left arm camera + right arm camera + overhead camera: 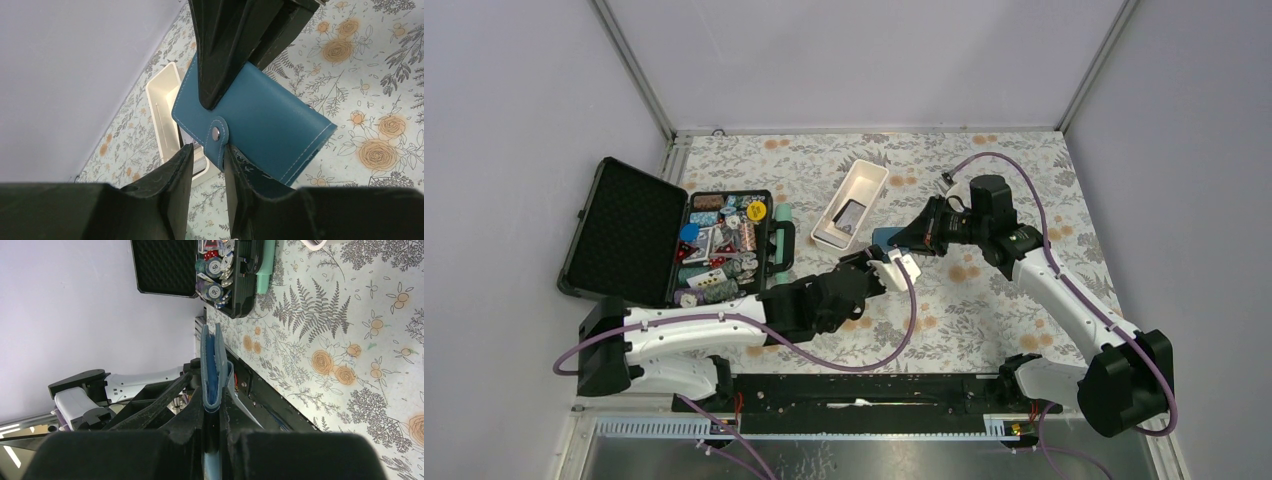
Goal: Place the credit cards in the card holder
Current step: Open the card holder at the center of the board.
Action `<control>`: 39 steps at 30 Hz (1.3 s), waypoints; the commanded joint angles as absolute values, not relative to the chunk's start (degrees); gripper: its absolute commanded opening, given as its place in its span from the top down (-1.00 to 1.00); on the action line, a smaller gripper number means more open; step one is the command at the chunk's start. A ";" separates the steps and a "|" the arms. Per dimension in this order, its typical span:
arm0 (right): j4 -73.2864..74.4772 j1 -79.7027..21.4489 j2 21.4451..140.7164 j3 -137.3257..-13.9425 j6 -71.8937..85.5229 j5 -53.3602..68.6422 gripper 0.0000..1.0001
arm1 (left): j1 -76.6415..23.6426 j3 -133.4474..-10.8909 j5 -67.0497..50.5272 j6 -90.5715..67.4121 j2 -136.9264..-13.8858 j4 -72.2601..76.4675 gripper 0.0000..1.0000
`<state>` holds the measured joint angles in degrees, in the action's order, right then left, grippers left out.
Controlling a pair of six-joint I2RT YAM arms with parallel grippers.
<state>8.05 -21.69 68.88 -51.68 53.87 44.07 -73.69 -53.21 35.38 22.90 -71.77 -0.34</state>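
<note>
The desk (1024, 170) was covered with a pale cloth printed with grey ferns and orange roses. Plain matt lilac-grey walls (854, 60) closed it in, with bare metal posts (634, 70) at the corners.

A black hard case (624, 230) lay open on the left side. Its lid was lined with dimpled foam, and its base was packed with glossy coloured trinkets (724, 250). A long white tray (871, 178), smooth and round-cornered, sat slantwise near the middle. One of the credit cards (851, 215), thin, flat and dark, rested inside it.

The card holder (260, 115) was off the cloth, just beside the tray's near end. It was a teal leather-like rectangle with pale stitching along its edges. The right claw (212, 407) was clenched on it edge-on, its black tapered fingers pressing both covers together.

The left claw (206, 150) straddled the snap tab (216, 137), a rounded flap with a small metal stud. One finger touched the flap's edge and the other stood off with a gap, so that claw was not yet clenched.
</note>
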 commanded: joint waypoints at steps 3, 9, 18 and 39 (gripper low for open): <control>8.07 -23.17 68.42 -53.40 55.50 49.92 1.00 | -73.13 -54.59 39.42 23.75 -73.65 5.79 0.40; 7.94 -23.46 68.14 -53.02 55.71 49.83 1.00 | -73.17 -55.61 36.78 24.06 -75.79 6.22 0.56; 6.30 -23.60 67.93 -51.57 56.46 50.10 1.00 | -73.21 -54.58 37.53 24.21 -75.98 9.03 1.00; 12.59 -23.60 66.82 -49.93 50.81 49.10 1.00 | -70.36 -54.23 42.98 8.02 -73.77 9.92 1.00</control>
<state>6.52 -21.71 68.97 -50.33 53.04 41.45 -73.14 -52.84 39.70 14.26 -75.53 4.25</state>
